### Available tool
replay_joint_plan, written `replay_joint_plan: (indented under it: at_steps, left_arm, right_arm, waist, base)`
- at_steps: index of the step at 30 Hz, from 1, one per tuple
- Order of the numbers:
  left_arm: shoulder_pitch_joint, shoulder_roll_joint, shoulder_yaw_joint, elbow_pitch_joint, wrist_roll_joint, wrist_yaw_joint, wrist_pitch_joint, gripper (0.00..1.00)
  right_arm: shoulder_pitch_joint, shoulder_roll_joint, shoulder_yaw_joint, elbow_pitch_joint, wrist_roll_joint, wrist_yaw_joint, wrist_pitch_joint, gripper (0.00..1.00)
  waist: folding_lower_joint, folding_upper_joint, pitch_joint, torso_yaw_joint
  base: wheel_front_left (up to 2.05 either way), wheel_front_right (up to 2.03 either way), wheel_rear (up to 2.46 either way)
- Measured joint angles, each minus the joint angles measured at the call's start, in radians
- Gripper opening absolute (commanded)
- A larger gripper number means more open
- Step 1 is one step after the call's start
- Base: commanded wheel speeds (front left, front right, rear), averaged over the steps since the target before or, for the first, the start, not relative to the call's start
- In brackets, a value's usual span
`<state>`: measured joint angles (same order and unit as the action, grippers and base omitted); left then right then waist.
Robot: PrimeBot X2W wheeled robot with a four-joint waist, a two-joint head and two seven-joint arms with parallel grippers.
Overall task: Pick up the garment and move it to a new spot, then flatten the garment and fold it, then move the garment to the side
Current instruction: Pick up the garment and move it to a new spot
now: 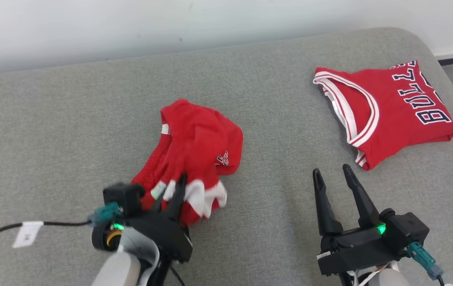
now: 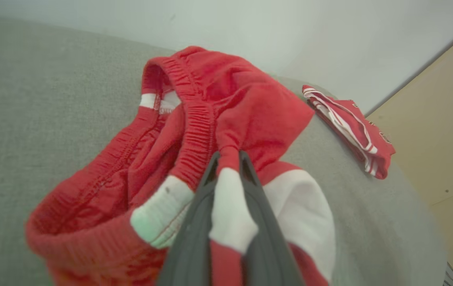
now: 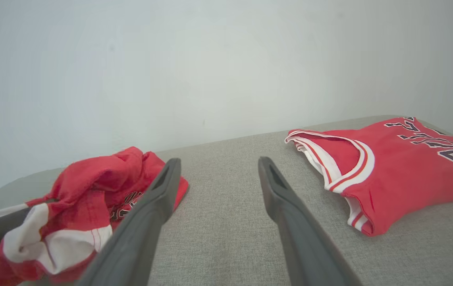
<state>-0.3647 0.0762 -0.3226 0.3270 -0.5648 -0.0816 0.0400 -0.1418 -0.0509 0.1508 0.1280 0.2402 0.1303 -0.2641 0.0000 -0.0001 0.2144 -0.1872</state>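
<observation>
The garment (image 1: 194,147) is a crumpled red pair of shorts with white trim, lying in a heap at the middle of the grey cushion (image 1: 51,139). My left gripper (image 1: 178,182) is shut on the near white-and-red hem of the garment (image 2: 250,115), and a strip of cloth runs between its two fingers (image 2: 229,157). My right gripper (image 1: 331,171) stands open over bare cushion to the right of the heap, nothing between its fingers (image 3: 218,163). The garment (image 3: 91,186) lies just left of it.
A folded red jersey (image 1: 393,107) with white trim and dark letters lies at the cushion's far right, close to the rounded edge (image 2: 349,127) (image 3: 401,167). A black cable with a white tag (image 1: 27,232) trails left from my left wrist. A pale wall stands behind.
</observation>
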Motion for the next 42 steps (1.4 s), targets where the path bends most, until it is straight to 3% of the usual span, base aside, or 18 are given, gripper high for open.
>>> replay_joint_plan:
  at_steps: [4,5,6,7,14,22,28,32,37,42]
  left_arm:
    - [0.01,-0.005,-0.017,0.085,-0.009,-0.008,-0.022,0.0]
    - [0.01,-0.005,-0.025,0.097,-0.008,-0.012,-0.031,0.1]
    - [0.01,-0.006,-0.029,0.103,-0.007,-0.015,-0.048,0.91]
    - [0.007,-0.008,-0.031,0.105,-0.007,-0.015,-0.061,1.0]
    - [-0.03,0.003,-0.023,0.038,0.018,-0.005,-0.151,1.0]
    - [-0.017,0.089,0.043,-0.042,0.045,0.051,-0.214,1.0]
    - [0.061,0.173,0.081,-0.077,0.111,0.105,-0.262,1.0]
    - [0.115,0.199,0.097,-0.088,0.135,0.122,-0.279,1.0]
    - [0.218,0.208,0.119,-0.142,0.183,0.156,-0.298,1.0]
    - [0.3,0.168,0.19,-0.22,0.224,0.174,-0.302,1.0]
  right_arm:
    - [0.0,0.0,0.009,0.009,-0.005,0.0,0.0,1.0]
    - [0.0,0.0,0.012,0.01,-0.005,0.0,0.0,1.0]
    - [0.0,0.0,0.013,0.009,-0.006,0.0,0.0,1.0]
    - [0.001,0.0,0.013,0.009,-0.006,0.0,0.0,1.0]
    - [0.025,0.0,0.004,0.008,-0.006,0.0,0.0,1.0]
    - [0.028,0.0,-0.027,0.0,-0.014,0.0,0.0,1.0]
    - [0.041,0.001,-0.049,-0.003,-0.028,0.0,0.0,1.0]
    - [0.054,0.0,-0.061,-0.004,-0.036,0.0,0.0,1.0]
    - [0.085,0.0,-0.081,-0.005,-0.044,0.0,0.0,1.0]
    - [0.095,0.001,-0.091,-0.008,-0.05,0.0,0.0,1.0]
  waist:
    - [0.0,0.0,-0.014,0.012]
    - [0.0,0.0,-0.018,0.015]
    - [0.0,0.0,-0.023,0.017]
    - [0.0,0.0,-0.027,0.019]
    - [0.0,0.0,-0.06,0.041]
    - [0.0,0.0,-0.084,0.074]
    - [0.0,0.0,-0.109,0.088]
    - [0.0,0.0001,-0.124,0.094]
    - [-0.0002,0.0001,-0.15,0.108]
    - [-0.0001,0.0001,-0.164,0.123]
  base:
    - [0.0,0.0,0.0]
    - [0.0,0.0,0.0]
    - [0.0,0.0,0.0]
    - [0.0,0.0,0.0]
    - [0.0,0.0,0.0]
    - [0.0,0.0,0.0]
    - [0.0,0.0,0.0]
    - [0.0,0.0,0.0]
    - [0.0,0.0,0.0]
    - [0.0,0.0,0.0]
